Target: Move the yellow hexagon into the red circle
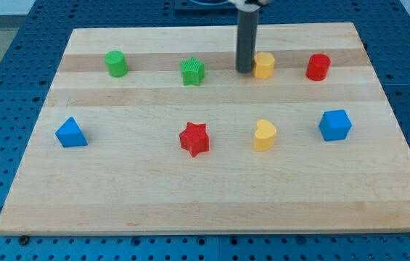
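Note:
The yellow hexagon [264, 64] sits near the view's top, right of centre, on the wooden board [212, 196]. The red circle [318, 67] stands to its right, about one block's width away. My tip [244, 71] is at the bottom of the dark rod, right against the yellow hexagon's left side, touching or nearly so.
A green star [192, 71] and a green circle [116, 63] lie to the tip's left in the same row. In the lower row are a blue triangle [70, 133], a red star [194, 138], a yellow heart [264, 135] and a blue cube [334, 125].

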Motion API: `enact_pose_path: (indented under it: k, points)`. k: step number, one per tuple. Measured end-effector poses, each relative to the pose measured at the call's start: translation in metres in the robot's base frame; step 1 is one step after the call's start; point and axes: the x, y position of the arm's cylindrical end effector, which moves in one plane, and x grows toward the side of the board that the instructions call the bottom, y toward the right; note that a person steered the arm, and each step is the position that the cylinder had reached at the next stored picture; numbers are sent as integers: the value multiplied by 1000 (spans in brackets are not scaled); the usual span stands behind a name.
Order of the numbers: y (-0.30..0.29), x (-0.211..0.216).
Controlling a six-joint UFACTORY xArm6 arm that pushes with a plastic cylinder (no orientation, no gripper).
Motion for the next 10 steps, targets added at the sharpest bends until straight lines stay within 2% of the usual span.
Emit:
enact_pose_path:
  k: [1,2,3,4,6,7,9,10]
  points:
    - [15,-13]
    - [-3,13]
    - [3,46]
    - [18,48]
    - [71,-3]
    - [70,-4]
    - [12,-22]
    - [14,-48]
